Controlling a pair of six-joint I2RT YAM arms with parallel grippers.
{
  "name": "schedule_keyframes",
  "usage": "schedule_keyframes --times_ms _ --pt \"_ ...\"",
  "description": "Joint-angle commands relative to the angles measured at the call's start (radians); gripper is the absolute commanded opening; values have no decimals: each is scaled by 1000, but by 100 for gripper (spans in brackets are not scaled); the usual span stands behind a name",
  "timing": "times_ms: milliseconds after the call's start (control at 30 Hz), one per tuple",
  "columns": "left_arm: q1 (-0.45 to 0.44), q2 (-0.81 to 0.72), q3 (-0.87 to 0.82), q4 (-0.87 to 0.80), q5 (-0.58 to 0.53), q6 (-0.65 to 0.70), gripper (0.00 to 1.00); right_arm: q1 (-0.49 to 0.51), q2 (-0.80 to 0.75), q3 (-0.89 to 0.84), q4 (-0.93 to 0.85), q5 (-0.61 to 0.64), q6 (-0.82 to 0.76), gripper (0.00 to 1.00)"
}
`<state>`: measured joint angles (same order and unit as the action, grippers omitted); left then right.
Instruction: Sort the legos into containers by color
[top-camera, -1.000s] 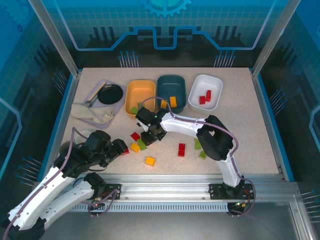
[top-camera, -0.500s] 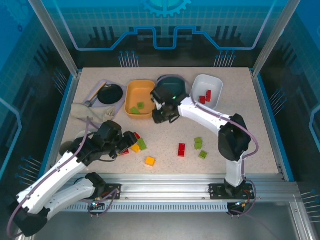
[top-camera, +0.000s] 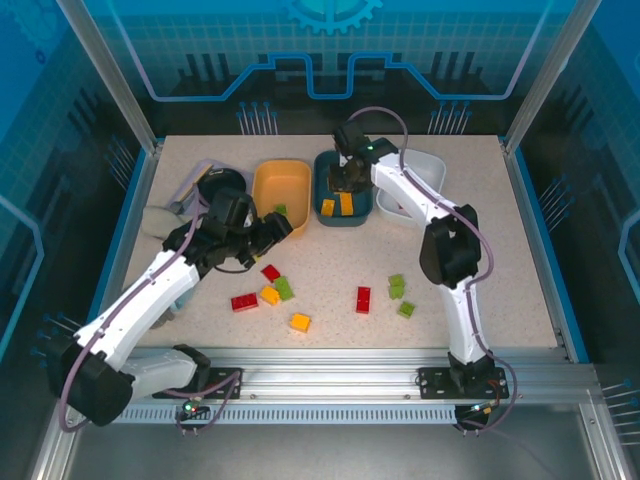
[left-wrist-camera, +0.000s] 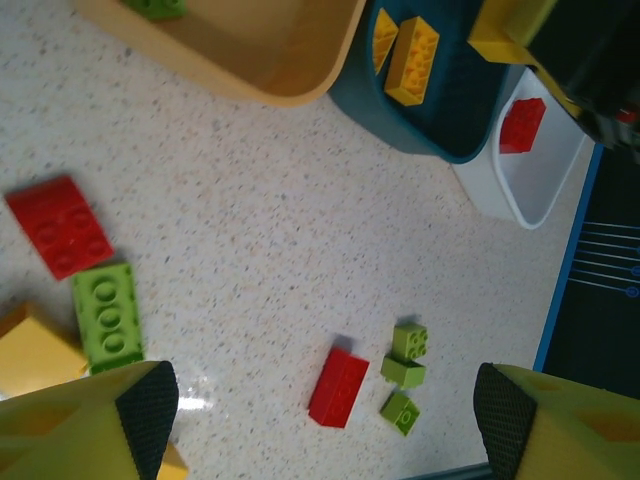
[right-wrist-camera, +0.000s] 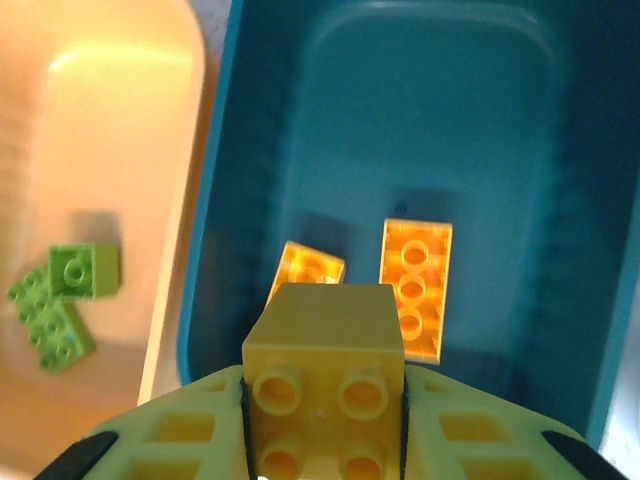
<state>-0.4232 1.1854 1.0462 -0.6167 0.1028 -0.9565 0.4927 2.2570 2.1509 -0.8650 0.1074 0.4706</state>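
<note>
Fingers (right-wrist-camera: 150, 445) of R gripper (right-wrist-camera: 325, 430) clamped on yellow 2x2 brick (right-wrist-camera: 325, 385), held over dark teal tub (right-wrist-camera: 440, 120) w/ two orange-yellow bricks (right-wrist-camera: 415, 285) inside, colour match so drop's prob. next, while L gripper (left-wrist-camera: 325, 400) hangs spread apart above loose bricks (left-wrist-camera: 105, 315) on worktop (left-wrist-camera: 300, 250).

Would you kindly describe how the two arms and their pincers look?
The left arm and right arm have white shells with black joints, and a thin lilac cable loops along each. The left pincer and right pincer have yellow-green fingers with cut-outs and black textured pads.
</note>
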Motion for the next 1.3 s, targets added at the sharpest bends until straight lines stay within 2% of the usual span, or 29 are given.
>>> schedule_keyframes --times_ms 0,200,333,433,633,800,900,1067,1167,1267 --pt "16 38 52 28 41 60 82 -9 123 150 -29 -63 -17 29" --pt "31 66 60 41 32 59 82 -30 312 377 -116 -94 -8 30" --pt "33 72 71 28 19 63 81 -41 352 400 -120 -109 9 32" --pt "33 74 75 24 18 62 81 -43 357 400 -113 -119 8 37" --pt "32 77 79 13 17 58 81 -37 309 407 -120 -128 -10 58" --pt "32 73 77 -12 19 69 81 -27 205 400 -141 -108 -16 61" --pt "32 61 78 -25 27 79 81 -21 95 333 -131 -79 -10 58" --pt "31 40 87 -39 74 114 82 2 -134 125 -128 -2 19 57" --pt "21 36 71 -19 140 156 82 30 -286 -81 -141 41 67 58" --pt "-24 37 51 -11 182 208 82 53 -451 -350 -124 43 147 63"
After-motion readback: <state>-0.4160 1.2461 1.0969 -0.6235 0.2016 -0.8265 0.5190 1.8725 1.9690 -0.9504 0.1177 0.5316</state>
